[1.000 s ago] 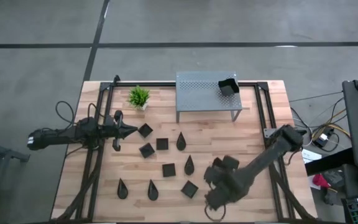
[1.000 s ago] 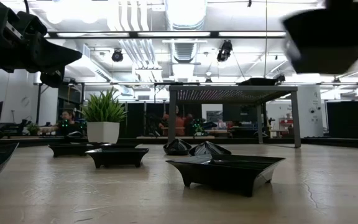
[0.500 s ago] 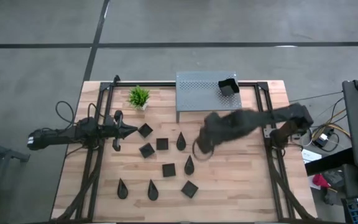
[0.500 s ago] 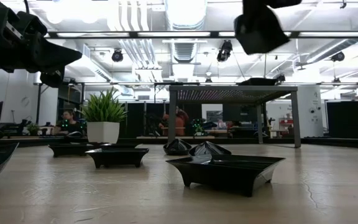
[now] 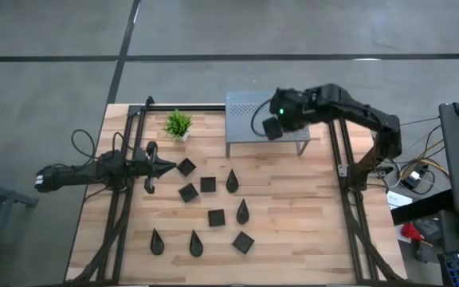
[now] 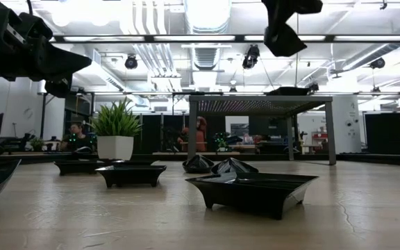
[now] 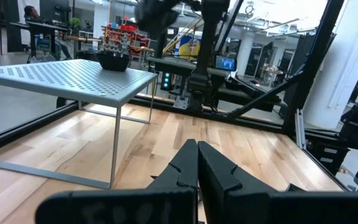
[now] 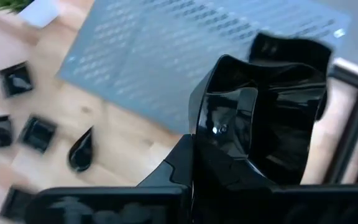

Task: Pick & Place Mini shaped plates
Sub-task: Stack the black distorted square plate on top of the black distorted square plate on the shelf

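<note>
We had right pincer [image 5: 271, 127] over shelf [image 5: 249, 112], clenched on deep square plate [image 8: 260, 118]; seemingly above stacked plate [image 5: 292, 111]. Lower level, release gently. Left pincer [image 5: 164, 167] shut, idle.

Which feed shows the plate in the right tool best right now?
The right wrist view: the held plate fills it, glossy and deep-rimmed, above the shelf. The high view shows only a dark shape at the right tool; the low view shows its silhouette.
</note>
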{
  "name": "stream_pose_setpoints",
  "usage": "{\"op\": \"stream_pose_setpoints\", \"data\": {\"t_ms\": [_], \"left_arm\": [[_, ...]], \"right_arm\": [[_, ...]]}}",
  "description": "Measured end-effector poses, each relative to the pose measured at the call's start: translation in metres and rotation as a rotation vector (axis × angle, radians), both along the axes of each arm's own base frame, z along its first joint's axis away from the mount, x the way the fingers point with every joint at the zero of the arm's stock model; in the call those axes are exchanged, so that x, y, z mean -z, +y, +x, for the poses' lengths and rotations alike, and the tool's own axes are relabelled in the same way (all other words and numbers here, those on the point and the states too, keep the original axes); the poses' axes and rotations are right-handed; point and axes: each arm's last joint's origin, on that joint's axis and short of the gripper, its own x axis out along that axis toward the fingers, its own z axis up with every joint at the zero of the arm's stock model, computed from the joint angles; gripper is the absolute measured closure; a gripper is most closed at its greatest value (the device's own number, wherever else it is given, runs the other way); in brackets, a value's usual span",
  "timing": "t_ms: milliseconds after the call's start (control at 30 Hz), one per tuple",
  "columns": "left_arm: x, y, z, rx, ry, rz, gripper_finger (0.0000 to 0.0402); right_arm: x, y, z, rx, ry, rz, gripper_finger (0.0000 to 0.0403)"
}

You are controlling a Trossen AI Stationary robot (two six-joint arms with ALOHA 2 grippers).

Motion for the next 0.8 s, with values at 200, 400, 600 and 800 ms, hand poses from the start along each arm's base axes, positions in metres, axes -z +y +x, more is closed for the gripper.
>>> {"op": "stream_pose_setpoints", "data": {"t_ms": [200, 400, 600, 800], "left_arm": [[0.0, 0.0, 0.0, 0.0, 0.0, 0.0, 0.0396], [0.0, 0.0, 0.0, -0.001, 0.0, 0.0, 0.0396], [0.0, 0.0, 0.0, -0.001, 0.0, 0.0, 0.0396], [0.0, 0.0, 0.0, -0.001, 0.0, 0.0, 0.0396]], "right_arm": [[0.004, -0.037, -0.01, 0.044, 0.051, -0.02, 0.0394], [0.021, -0.065, -0.002, 0.04, 0.145, -0.012, 0.0394], [0.04, -0.077, 0.01, 0.042, 0.22, 0.02, 0.0394], [0.051, -0.083, 0.018, 0.045, 0.254, 0.035, 0.0394]]}}
